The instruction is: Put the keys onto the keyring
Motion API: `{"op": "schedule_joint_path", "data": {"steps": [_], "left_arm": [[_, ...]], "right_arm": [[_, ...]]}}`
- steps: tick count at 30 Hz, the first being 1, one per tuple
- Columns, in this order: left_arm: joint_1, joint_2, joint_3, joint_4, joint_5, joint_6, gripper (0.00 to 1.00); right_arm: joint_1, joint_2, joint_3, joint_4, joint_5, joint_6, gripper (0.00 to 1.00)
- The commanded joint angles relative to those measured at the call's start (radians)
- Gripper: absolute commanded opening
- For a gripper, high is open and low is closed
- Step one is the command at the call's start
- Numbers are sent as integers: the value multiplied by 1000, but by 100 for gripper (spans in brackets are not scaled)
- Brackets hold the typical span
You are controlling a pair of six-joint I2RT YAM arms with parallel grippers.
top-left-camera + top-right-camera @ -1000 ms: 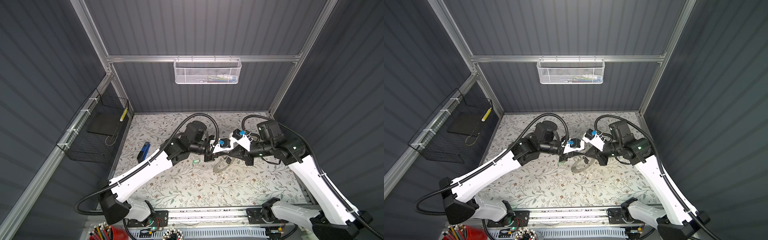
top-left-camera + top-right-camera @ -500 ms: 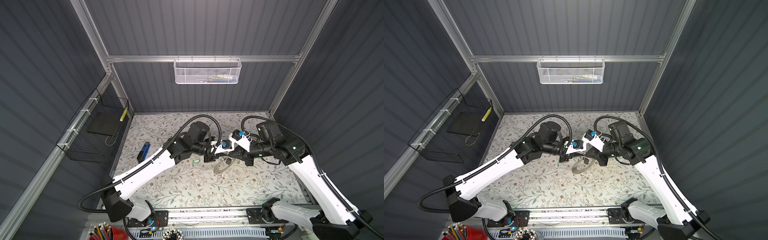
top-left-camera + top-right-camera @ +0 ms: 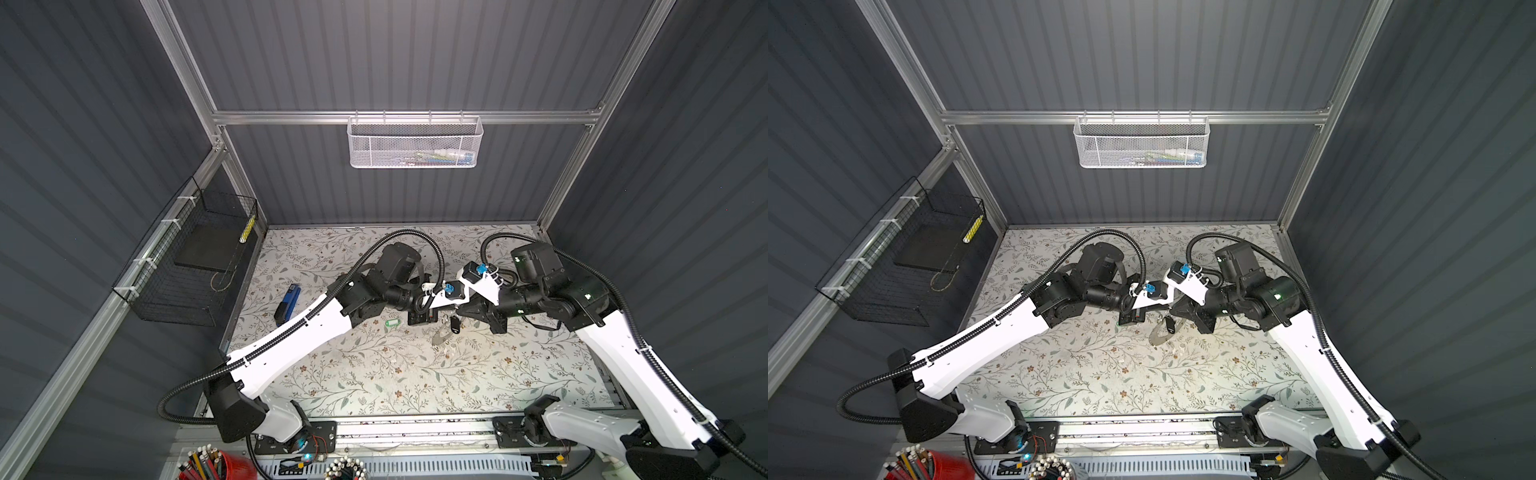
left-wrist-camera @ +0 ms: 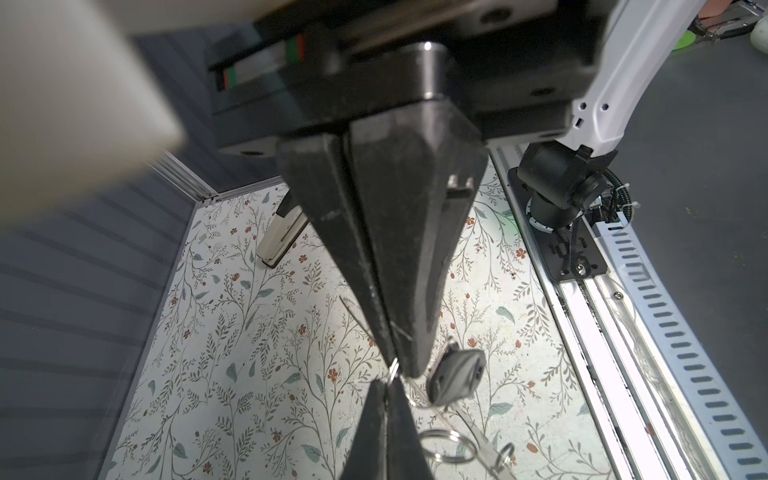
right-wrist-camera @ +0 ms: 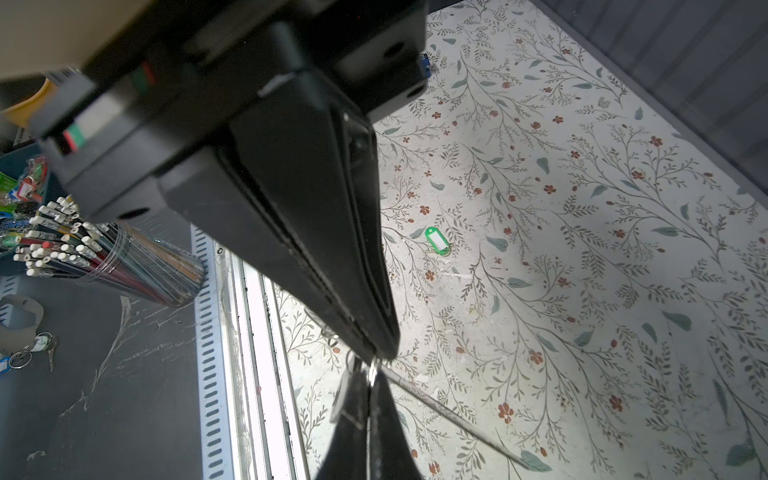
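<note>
Both grippers meet tip to tip above the middle of the table. My right gripper [image 3: 457, 312] [image 5: 369, 376] is shut on the keyring [image 3: 1160, 332], a thin grey flat ring that hangs tilted below it and shows edge-on in the right wrist view [image 5: 457, 415]. My left gripper [image 3: 442, 313] [image 4: 387, 384] is shut on a small wire ring [image 4: 394, 368] at the keyring's rim. The black-tagged key [image 3: 455, 322] [image 4: 455, 376] dangles right beside both tips. The green tag with a white label [image 3: 390, 323] [image 5: 436, 240] lies flat on the floral table, left of the grippers.
A blue stapler [image 3: 287, 302] lies at the table's left side. A black wire basket [image 3: 195, 266] hangs on the left wall and a white mesh basket [image 3: 415, 141] on the back wall. A red pencil cup [image 3: 212, 467] stands past the front rail.
My left gripper has reached right to the right gripper's tips and shut its jaws there. The right gripper has held still with the keyring.
</note>
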Motion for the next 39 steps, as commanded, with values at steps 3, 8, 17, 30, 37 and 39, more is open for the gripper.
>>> {"op": "schedule_joint_path", "data": {"steps": [3, 8, 17, 30, 37, 39], "left_arm": [[-12, 2, 3, 11, 55, 6, 0], [-13, -17, -15, 31, 52, -19, 0], [9, -109, -149, 220, -16, -175, 0], [26, -218, -332, 572, -45, -427, 0], [26, -224, -366, 653, -55, -487, 0], [26, -222, -371, 664, -57, -498, 0]], "right_arm": [[8, -3, 16, 54, -30, -13, 0], [8, -17, -4, 80, -2, -12, 15], [7, -224, -180, 278, 162, 61, 51], [7, -321, -420, 565, 96, 226, 55], [6, -297, -450, 690, 59, 273, 48], [7, -295, -461, 731, 41, 289, 46]]}}
